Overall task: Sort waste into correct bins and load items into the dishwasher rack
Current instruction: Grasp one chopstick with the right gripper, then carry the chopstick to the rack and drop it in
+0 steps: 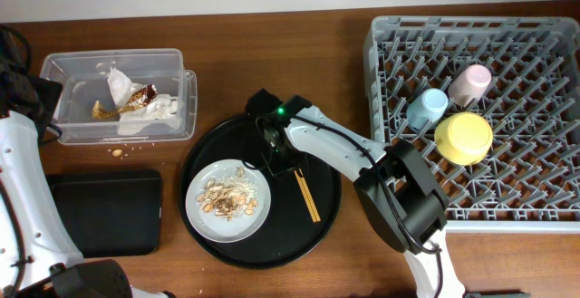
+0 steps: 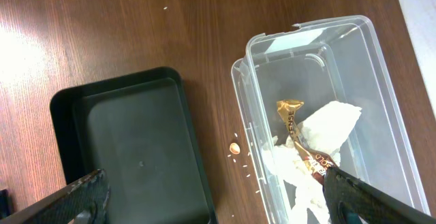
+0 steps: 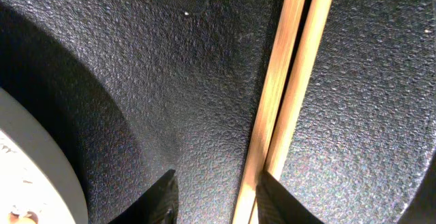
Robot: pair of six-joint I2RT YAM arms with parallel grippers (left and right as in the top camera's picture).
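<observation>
Two thin, pale wooden chopsticks (image 3: 286, 81) lie side by side on the pebbled surface of the round black tray (image 3: 170, 81), mid-tabletop. They sit between the right fingers (image 3: 160, 200), which are partly spread and gripping nothing, and lie closer to one finger than the other. Beside them a smooth grey round plate (image 1: 195, 203) holds crumbly beige scraps (image 1: 231, 197).

The left fingers (image 2: 82, 200) are spread wide and empty above the shallow black rectangular tray (image 2: 129, 149) and the clear plastic tub (image 2: 381, 81) of crumpled white paper (image 2: 330, 122) and a gold wrapper (image 2: 293, 122), near the left edge.

At the right edge, the pegged grey rack (image 1: 544, 180) holds a pink cup (image 1: 469, 82), a blue cup (image 1: 426, 108) and a yellow bowl (image 1: 464, 138).
</observation>
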